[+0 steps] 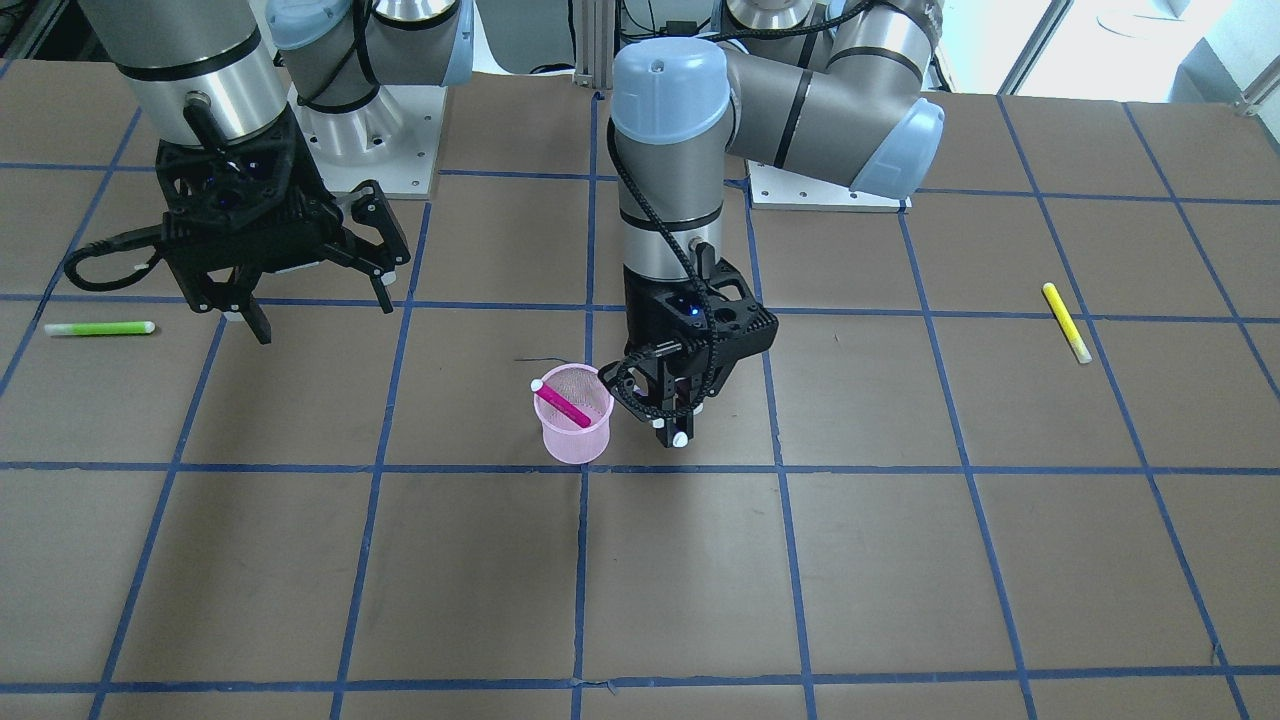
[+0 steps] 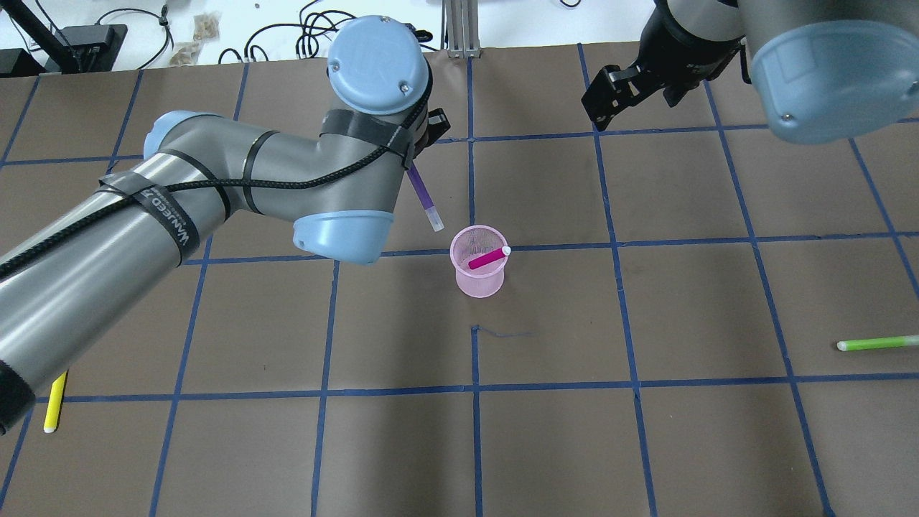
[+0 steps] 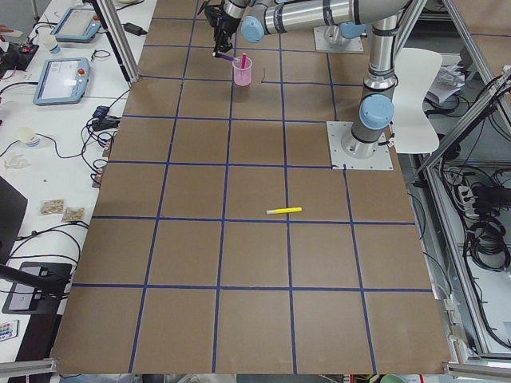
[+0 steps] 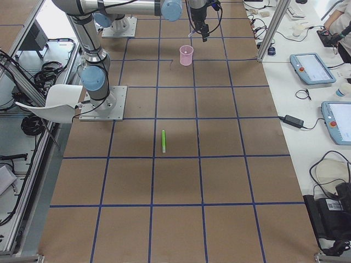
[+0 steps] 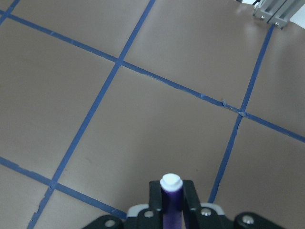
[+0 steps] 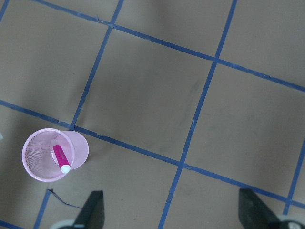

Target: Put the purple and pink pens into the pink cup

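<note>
The pink mesh cup (image 1: 570, 445) stands upright near the table's middle, and it also shows in the overhead view (image 2: 479, 283). A pink pen (image 1: 562, 403) with a white cap leans inside it. My left gripper (image 1: 672, 432) is shut on the purple pen (image 2: 422, 192) and holds it just beside the cup, above the table. In the left wrist view the purple pen (image 5: 170, 195) sits between the fingers with its white end up. My right gripper (image 1: 325, 315) is open and empty, well away from the cup. The right wrist view looks down on the cup (image 6: 78, 150).
A green pen (image 1: 98, 328) lies on the table on my right side. A yellow pen (image 1: 1066, 322) lies on my left side. Blue tape lines grid the brown table. The two arm bases stand at the robot's edge.
</note>
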Controlling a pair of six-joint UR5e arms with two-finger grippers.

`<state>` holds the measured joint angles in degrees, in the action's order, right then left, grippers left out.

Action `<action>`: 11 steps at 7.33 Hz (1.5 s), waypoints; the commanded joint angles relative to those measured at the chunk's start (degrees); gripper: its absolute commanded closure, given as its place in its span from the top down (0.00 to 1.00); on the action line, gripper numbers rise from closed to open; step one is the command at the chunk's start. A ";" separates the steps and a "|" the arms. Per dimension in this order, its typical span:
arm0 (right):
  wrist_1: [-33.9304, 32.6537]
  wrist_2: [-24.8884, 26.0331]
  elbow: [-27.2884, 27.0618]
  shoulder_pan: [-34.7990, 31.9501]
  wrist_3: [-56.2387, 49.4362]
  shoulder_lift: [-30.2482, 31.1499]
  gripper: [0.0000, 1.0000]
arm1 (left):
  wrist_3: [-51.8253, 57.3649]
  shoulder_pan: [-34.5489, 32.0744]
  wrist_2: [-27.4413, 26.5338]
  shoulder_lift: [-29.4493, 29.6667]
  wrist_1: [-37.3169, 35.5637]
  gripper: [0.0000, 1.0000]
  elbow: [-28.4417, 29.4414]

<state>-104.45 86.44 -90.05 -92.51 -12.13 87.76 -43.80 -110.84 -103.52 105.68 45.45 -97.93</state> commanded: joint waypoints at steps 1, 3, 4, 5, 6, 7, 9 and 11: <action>6.84 3.02 3.36 -0.21 6.32 0.31 1.00 | -5.23 -3.32 -1.34 0.49 -2.80 0.00 -2.17; 10.84 2.24 4.62 -0.21 7.29 0.13 1.00 | -5.42 -5.25 -3.61 1.45 -3.08 0.00 -3.23; 10.67 2.42 4.62 -0.39 10.60 0.13 1.00 | -5.59 -6.39 -4.06 1.80 -3.43 0.00 -3.23; 10.67 3.20 4.62 -0.39 11.85 0.13 1.00 | -7.25 -6.84 -4.32 2.33 -3.78 0.00 -3.23; 10.67 3.03 4.45 -0.39 11.87 0.13 1.00 | -7.35 -7.37 -4.41 3.03 -4.22 0.00 -3.23; 10.58 2.68 4.36 -0.47 11.78 0.13 1.00 | -7.44 -7.63 -4.33 4.08 -4.23 0.00 -3.23; 10.58 2.33 4.27 -0.39 11.78 0.13 1.00 | -7.26 -7.98 -4.33 4.88 -4.31 0.00 -3.23; 10.49 2.15 4.27 -0.48 11.69 0.13 1.00 | -7.61 -8.25 -4.24 4.88 -4.31 0.59 -3.15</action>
<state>-93.92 88.68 -85.76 -92.94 -0.37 87.89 -51.22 -118.93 -107.79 110.54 41.14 -101.15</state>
